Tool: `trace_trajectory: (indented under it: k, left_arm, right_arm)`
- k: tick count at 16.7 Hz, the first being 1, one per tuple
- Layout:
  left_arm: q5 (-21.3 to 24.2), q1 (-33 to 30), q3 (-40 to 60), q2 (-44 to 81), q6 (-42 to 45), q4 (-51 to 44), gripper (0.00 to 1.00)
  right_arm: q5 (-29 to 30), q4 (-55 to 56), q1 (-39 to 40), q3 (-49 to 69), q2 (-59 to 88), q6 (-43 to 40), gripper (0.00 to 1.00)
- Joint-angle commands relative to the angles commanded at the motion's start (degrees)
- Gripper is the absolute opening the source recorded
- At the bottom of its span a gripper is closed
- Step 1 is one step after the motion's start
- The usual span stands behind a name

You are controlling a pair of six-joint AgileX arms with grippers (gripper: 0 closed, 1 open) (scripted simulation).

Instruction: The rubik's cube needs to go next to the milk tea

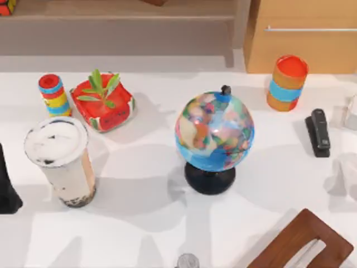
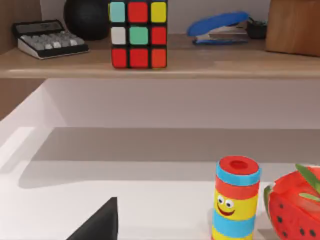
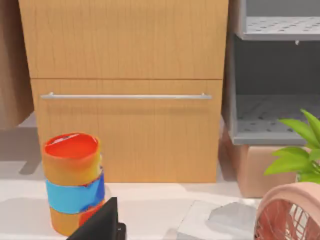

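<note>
The left end effector (image 2: 100, 222) is showing as a dark tip low in the left wrist view; whether its fingers are apart cannot be told. The cube (image 2: 138, 34) is sitting on the shelf (image 2: 210, 62) ahead of and above it. The milk tea (image 1: 60, 160) is standing on the tabletop (image 1: 139, 218) near that arm. The right end effector (image 3: 102, 222) is facing the orange cup (image 3: 73, 181); finger state cannot be told.

The desk (image 1: 150, 234) is smooth, matt white. The milk tea (image 1: 61, 162) has a clear plastic wall under a white film top. The rubik's cube (image 2: 138, 34) wears glossy stickers on black plastic, resting on a matt wooden shelf (image 2: 200, 62). The globe (image 1: 215, 131) shines; its base (image 1: 210, 178) is glossy black.
</note>
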Motion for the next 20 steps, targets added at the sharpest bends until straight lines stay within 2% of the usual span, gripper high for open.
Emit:
trace_trajectory:
  k: [4, 8, 20]
  left_arm:
    - [0.2, 0.2, 0.7, 1.8, 0.0, 1.0, 1.0]
    - [1.2, 1.5, 5.0, 12.4, 0.0, 6.7, 1.0]
    - [7.3, 6.7, 32.1, 77.0, 0.4, 40.9, 1.0]
  right_arm:
    - [0.0, 0.0, 0.0, 0.0, 0.0, 0.0, 1.0]
    - [0.0, 0.0, 0.0, 0.0, 0.0, 0.0, 1.0]
    - [0.0, 0.0, 0.0, 0.0, 0.0, 0.0, 1.0]
